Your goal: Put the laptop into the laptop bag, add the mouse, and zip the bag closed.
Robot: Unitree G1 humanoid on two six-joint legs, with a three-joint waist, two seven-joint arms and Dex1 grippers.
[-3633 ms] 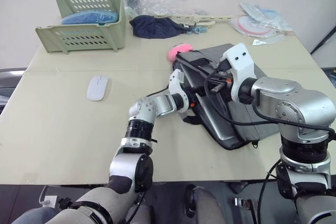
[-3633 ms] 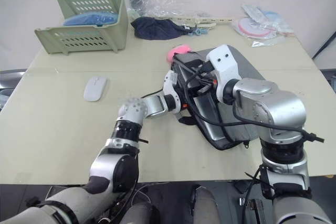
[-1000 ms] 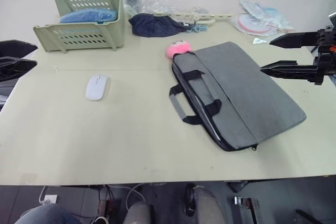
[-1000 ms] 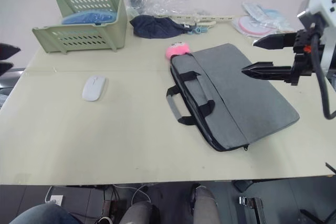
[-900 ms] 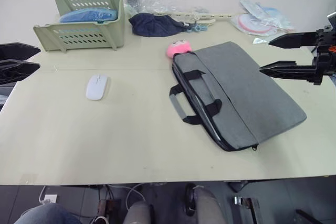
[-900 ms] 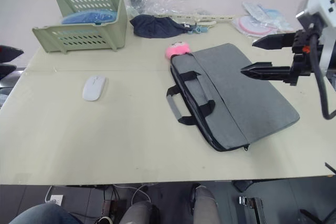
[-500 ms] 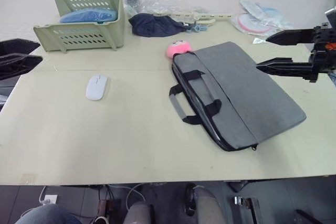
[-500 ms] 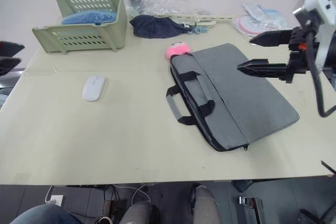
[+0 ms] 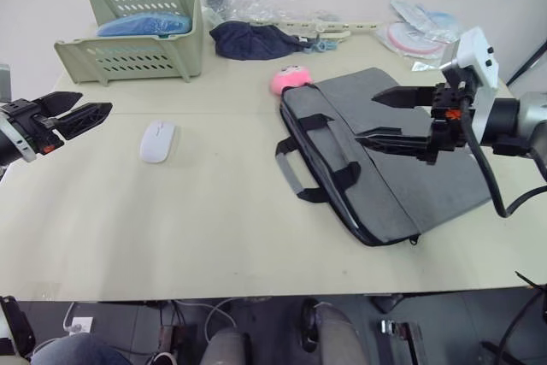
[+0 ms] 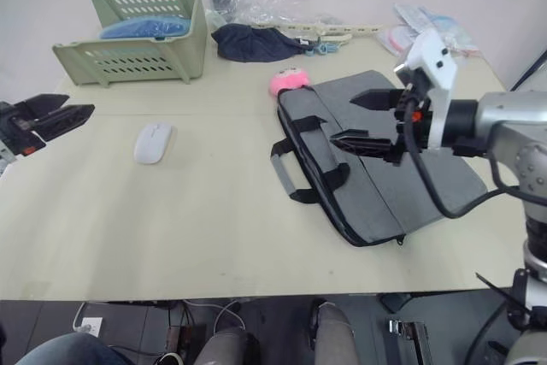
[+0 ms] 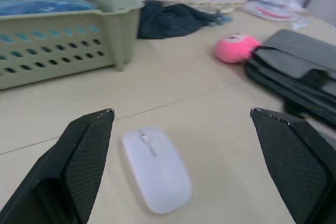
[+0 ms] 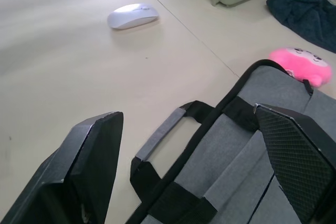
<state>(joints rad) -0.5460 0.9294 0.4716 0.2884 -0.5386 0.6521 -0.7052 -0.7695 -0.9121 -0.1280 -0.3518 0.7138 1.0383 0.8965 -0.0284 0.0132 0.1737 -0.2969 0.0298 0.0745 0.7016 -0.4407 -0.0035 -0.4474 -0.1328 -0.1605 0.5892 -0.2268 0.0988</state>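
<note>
Left of the laptop bag (image 9: 389, 156), the mouse (image 9: 159, 141) looks light and slippery, so the left gripper's (image 9: 75, 114) released jaws should pinch its sides.

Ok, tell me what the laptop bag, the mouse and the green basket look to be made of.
Laptop bag: grey woven fabric, matte, with black webbing handles.
Mouse: smooth white shell, probably plastic, with a faint sheen.
Green basket: rigid moulded plastic by the look, with slotted walls.

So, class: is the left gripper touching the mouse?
Apart. The left eye view shows bare table between the left gripper and the mouse.
</note>
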